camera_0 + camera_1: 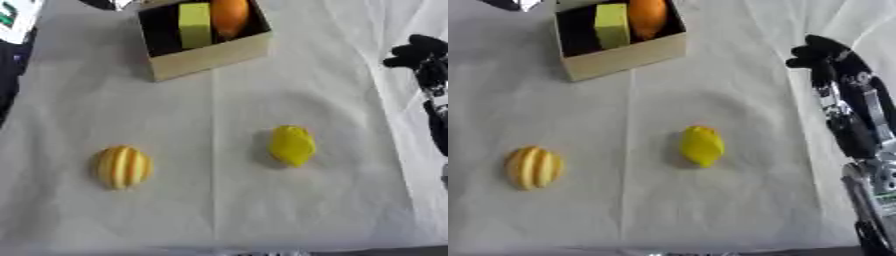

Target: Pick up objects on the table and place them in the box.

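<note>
Striped yellow fruit nearest on the white cloth, plain yellow fruit to its right, right hand raised at the right edge with fingers extended and empty, cardboard box beyond holding a green block and an orange fruit

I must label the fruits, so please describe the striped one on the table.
Start at the cardboard box at the far edge of the white cloth. Come toward the near left: the striped fruit lies there alone. Unlike the plain yellow fruit to its right, it has pale lengthwise stripes.
</note>
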`<move>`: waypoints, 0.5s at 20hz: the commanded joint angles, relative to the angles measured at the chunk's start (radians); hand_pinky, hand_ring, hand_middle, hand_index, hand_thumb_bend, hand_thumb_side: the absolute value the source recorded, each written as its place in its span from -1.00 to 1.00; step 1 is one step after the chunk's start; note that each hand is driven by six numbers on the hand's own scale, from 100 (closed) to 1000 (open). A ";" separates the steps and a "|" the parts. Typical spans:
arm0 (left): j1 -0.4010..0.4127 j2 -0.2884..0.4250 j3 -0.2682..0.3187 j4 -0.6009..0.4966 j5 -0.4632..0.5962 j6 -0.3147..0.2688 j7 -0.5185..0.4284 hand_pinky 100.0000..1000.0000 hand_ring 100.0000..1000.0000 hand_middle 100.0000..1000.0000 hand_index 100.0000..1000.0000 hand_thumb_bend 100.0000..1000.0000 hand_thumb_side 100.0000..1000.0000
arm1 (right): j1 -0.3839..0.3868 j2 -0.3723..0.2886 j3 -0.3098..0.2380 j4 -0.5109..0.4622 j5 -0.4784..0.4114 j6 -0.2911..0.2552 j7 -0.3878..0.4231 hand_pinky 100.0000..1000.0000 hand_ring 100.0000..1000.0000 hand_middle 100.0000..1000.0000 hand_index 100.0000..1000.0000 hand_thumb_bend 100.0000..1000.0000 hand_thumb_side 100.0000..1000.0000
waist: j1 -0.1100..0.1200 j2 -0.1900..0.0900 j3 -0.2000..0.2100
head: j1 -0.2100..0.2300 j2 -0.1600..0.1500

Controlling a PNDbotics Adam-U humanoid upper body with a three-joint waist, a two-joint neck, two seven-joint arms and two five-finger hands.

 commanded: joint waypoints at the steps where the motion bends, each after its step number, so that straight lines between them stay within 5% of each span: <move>1: -0.029 -0.013 0.017 0.029 0.030 -0.017 0.009 0.43 0.37 0.14 0.19 -1.00 -0.82 | -0.011 -0.012 -0.001 -0.017 -0.008 0.002 0.003 0.98 0.43 0.40 0.68 -1.00 0.31 | -0.011 -0.024 -0.004 | 0.008 0.004; 8: -0.028 -0.049 0.024 0.090 -0.025 -0.017 0.014 0.44 0.41 0.18 0.23 -1.00 -1.00 | -0.022 -0.006 0.002 -0.017 -0.012 0.004 0.009 0.98 0.43 0.40 0.68 -1.00 0.32 | -0.014 -0.015 -0.014 | 0.017 0.004; 10: -0.027 -0.048 0.028 0.101 -0.074 -0.004 0.028 0.49 0.50 0.30 0.41 -1.00 -1.00 | -0.024 -0.005 0.002 -0.017 -0.014 0.005 0.009 0.98 0.43 0.40 0.68 -1.00 0.32 | -0.013 -0.014 -0.015 | 0.018 0.004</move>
